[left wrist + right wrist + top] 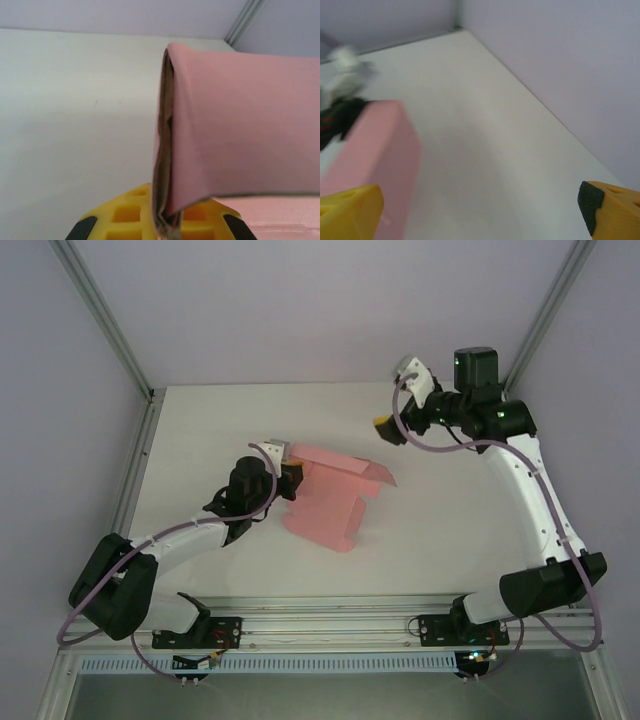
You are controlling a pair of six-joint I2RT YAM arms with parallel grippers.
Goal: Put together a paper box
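Observation:
The pink paper box (335,498) lies partly folded in the middle of the white table, one folded panel raised along its far side. My left gripper (288,478) is shut on the box's left end; in the left wrist view the folded pink layers (235,125) rise from between the yellow fingers (125,215). My right gripper (388,428) hovers open to the upper right of the box, apart from it. From the right wrist, its yellow fingertips (350,212) stand wide apart over bare table, with the pink box (375,150) at the left.
Aluminium frame posts (105,325) rise at the back corners and a rail (330,620) runs along the near edge. Purple walls close in the table (230,420) at the back and right.

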